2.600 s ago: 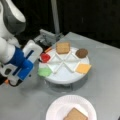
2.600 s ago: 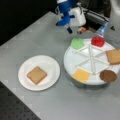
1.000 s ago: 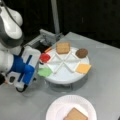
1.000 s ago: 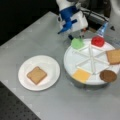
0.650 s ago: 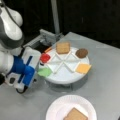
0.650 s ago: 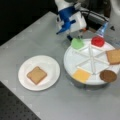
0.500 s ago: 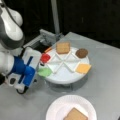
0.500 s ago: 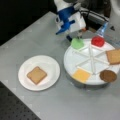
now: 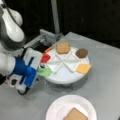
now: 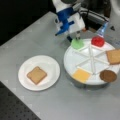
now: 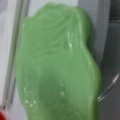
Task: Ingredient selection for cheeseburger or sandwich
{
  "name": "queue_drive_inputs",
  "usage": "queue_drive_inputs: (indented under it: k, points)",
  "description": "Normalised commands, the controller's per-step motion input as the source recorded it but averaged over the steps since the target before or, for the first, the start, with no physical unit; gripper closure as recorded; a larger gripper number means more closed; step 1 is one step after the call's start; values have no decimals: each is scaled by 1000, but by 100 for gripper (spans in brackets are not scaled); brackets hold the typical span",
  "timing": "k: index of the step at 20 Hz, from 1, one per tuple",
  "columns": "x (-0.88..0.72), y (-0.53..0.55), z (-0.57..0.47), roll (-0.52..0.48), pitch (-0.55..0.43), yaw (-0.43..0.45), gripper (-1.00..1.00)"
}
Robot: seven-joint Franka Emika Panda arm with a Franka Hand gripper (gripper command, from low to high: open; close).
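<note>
While I watched from my console, nearest the camera in both front views sat the paper plate (image 9: 53, 111) (image 10: 51, 62) with one toast slice (image 9: 75, 115) (image 10: 36, 75) lying flat on it and nothing stacked on top yet. Beyond it stood the round white tray (image 9: 63, 77) (image 10: 68, 60), split into wedge compartments. In its near compartments I saw the cheese square (image 9: 83, 68) (image 10: 81, 74) and the dark patty (image 10: 108, 75); farther off lay a second toast slice (image 9: 62, 47) (image 10: 114, 56) and the red disc (image 9: 45, 58) (image 10: 97, 41), each alone in its wedge. The green piece (image 9: 44, 71) (image 10: 77, 43) (image 11: 57, 65) rested at the tray's edge, at a front view's left, and filled nearly all of the wrist view, ridged and glossy. The gripper (image 9: 40, 67) (image 10: 75, 38) was right down at that green piece, its blue-and-white body just outside the tray rim. Its fingers were still wide open, not yet pinching the green piece; I could not tell whether they were starting to close.
</note>
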Motion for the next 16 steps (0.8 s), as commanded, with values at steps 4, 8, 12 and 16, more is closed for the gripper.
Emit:
queue_drive_inputs:
  k: [4, 8, 12, 16]
  points:
    - [243, -116, -19, 238, -56, 37, 100]
    - [222, -126, -6, 230, -39, 31, 100]
    - [178, -107, -22, 203, -18, 34, 100]
    - [113, -132, -75, 157, 15, 23, 100]
